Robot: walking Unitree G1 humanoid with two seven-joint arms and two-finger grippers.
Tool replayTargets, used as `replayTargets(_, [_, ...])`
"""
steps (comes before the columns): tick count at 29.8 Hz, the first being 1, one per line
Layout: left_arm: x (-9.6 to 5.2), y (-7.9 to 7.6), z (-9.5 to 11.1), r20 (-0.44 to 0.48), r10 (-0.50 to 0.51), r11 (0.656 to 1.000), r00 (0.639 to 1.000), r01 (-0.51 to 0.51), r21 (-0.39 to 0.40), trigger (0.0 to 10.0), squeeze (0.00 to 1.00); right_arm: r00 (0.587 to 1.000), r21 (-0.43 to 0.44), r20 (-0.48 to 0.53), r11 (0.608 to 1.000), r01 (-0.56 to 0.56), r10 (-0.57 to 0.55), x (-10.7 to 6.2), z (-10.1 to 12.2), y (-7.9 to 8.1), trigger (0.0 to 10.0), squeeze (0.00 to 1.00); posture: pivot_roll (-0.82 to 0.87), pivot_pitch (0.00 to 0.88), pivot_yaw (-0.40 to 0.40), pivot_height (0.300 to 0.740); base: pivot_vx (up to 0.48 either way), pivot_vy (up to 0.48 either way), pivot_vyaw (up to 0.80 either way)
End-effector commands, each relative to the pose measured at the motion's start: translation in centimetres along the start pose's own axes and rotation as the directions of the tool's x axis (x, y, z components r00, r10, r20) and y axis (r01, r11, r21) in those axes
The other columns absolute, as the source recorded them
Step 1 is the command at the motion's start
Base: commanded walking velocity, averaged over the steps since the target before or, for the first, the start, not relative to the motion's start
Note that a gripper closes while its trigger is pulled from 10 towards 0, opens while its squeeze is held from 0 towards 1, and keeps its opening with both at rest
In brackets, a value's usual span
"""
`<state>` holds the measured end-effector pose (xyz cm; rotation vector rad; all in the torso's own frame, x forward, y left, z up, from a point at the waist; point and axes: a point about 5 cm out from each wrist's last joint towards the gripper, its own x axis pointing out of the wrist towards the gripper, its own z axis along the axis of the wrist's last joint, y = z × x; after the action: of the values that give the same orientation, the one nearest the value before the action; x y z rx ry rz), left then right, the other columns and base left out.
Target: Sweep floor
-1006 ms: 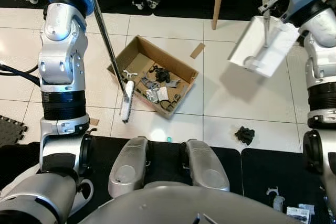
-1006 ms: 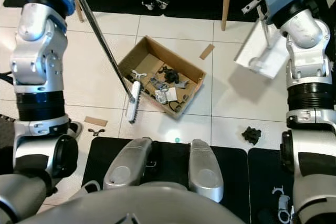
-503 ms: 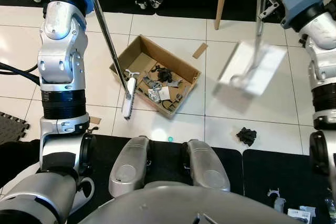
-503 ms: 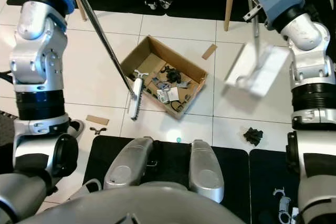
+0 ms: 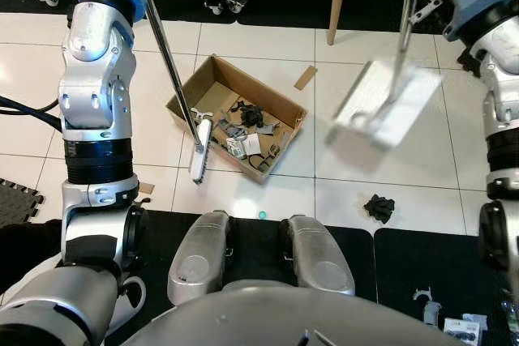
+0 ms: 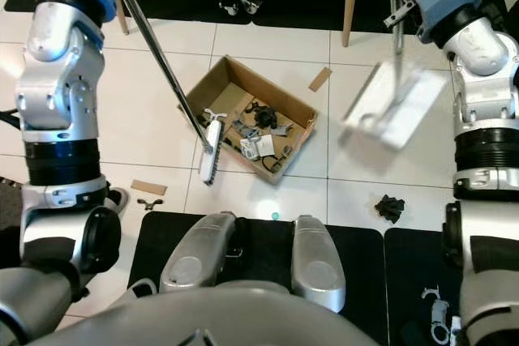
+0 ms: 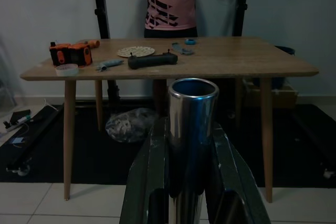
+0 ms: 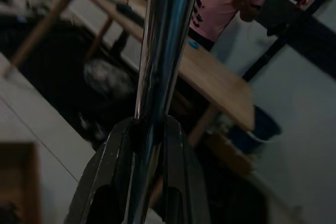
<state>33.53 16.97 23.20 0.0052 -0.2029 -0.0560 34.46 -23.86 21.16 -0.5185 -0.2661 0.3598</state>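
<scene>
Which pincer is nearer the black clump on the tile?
Right. The clump lies on the robot's right, below the dustpan whose handle the right pincer grips. The left pincer holds the broom far across, beyond the box.

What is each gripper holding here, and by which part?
The left gripper is shut on the broom at the top of its metal handle. The right gripper is shut on the dustpan, by its upright metal handle.
</scene>
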Motion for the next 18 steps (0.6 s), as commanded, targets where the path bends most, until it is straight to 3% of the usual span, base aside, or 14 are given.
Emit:
replayTargets(1, [0.1,0.2,0.5,0.026,0.004,1.0,1.0,-0.004,0.009,10.0,0.0,0.996,0.021,0.08,0.999,0.046,-0.048,0.4,1.8,-1.5,10.0,0.0,0.05,0.0,0.039,0.74,0.0,0.0,0.0])
replayTargets(5, [0.1,0.2,0.4,0.024,0.004,1.0,1.0,-0.005,0.008,10.0,0.0,0.996,0.078,0.08,0.996,0.041,-0.048,0.1,1.7,-2.0,10.0,0.0,0.05,0.0,0.04,0.74,0.0,0.0,0.0])
replayTargets(11, [0.1,0.3,0.2,0.018,0.007,1.0,1.0,-0.007,0.007,10.0,0.0,1.0,0.045,0.017,0.999,-0.017,0.016,-0.5,1.1,-2.2,10.0,0.0,0.04,0.0,0.04,0.74,0.0,0.0,0.0])
replayTargets(14, [0.2,0.2,0.2,0.016,0.008,1.0,1.0,-0.008,0.004,10.0,0.0,0.999,0.135,0.014,0.99,-0.046,0.045,-0.8,0.8,-2.3,10.0,0.0,0.04,0.0,0.038,0.74,0.0,0.0,0.0])
replayTargets(17, [0.2,0.2,0.1,0.015,0.009,1.0,1.0,-0.009,0.003,10.0,0.0,0.999,0.166,0.01,0.986,-0.033,0.032,-0.8,0.7,-2.6,10.0,0.0,0.04,0.0,0.038,0.74,0.0,0.0,0.0])
replayTargets(18, [0.2,0.2,0.1,0.014,0.01,1.0,1.0,-0.01,0.003,10.0,0.0,0.999,0.135,-0.017,0.99,-0.029,0.032,-0.8,0.5,-2.6,10.0,0.0,0.04,0.0,0.038,0.74,0.0,0.0,0.0])
